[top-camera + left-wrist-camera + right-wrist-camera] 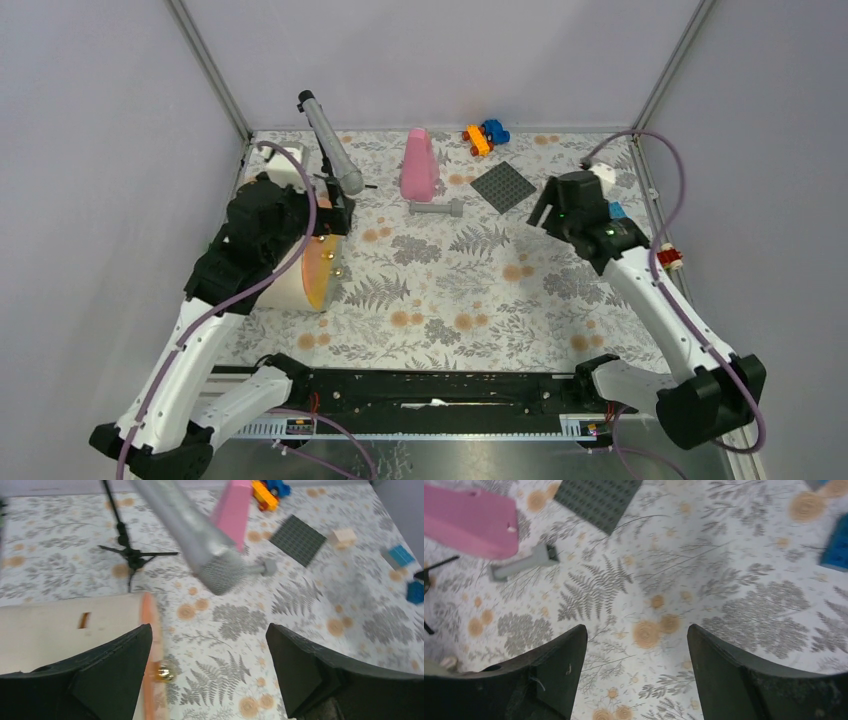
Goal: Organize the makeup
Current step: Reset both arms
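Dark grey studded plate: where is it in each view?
Top external: dark grey studded plate right of centre, far side.
Left wrist: plate upper right.
Right wrist: plate at top edge, left of centre, cropped.
Shared landmark: tall pink cone-shaped bottle, left of it everywhere.

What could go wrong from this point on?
1. The telescope hangs just ahead of the open left end effector beside the cream case; a forward move could topple its stand.
2. The open right end effector hovers over bare tablecloth near the studded plate and blue brick; it might grab those by mistake.
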{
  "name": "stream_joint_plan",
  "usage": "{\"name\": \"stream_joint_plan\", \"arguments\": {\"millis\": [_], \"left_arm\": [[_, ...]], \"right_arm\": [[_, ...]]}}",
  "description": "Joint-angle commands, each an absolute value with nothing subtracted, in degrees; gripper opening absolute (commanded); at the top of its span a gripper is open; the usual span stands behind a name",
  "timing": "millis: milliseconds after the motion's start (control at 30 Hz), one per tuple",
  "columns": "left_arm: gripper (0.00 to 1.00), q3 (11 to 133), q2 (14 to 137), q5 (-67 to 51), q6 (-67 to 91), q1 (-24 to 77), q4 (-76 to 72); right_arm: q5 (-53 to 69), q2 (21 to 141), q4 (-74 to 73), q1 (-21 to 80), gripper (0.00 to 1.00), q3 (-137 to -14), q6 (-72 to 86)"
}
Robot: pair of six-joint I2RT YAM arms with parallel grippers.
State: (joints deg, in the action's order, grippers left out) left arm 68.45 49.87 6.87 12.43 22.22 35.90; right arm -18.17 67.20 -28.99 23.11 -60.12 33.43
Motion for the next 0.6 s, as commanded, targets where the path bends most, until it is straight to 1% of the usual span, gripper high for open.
{"name": "stream_joint_plan", "arguments": {"millis": [0,133,200,400,567], "left_arm": [[0.95,68.79,51.46,12.79,11.59,31.83,32.70],[0.95,66.63,53.23,21.21,12.31,42.14,30.98],[0.95,64.53,53.64,21.95,13.37,44.63,29.56],[0.98,55.96,49.24,14.92,17.54,44.96,21.27],[0.98,56.25,49.32,14.75,18.20,44.89,24.83]], "right_arm": [[-16.35,62.69,-36.41,15.16,0.81,-59.83,31.15],[-18.14,59.47,-38.19,11.12,0.81,-59.61,31.02],[-19.31,58.32,-38.85,9.74,0.82,-59.57,30.76],[-26.16,56.45,-42.37,8.44,0.82,-60.54,29.69],[-22.92,53.54,-41.24,8.36,0.82,-59.79,30.01]]}}
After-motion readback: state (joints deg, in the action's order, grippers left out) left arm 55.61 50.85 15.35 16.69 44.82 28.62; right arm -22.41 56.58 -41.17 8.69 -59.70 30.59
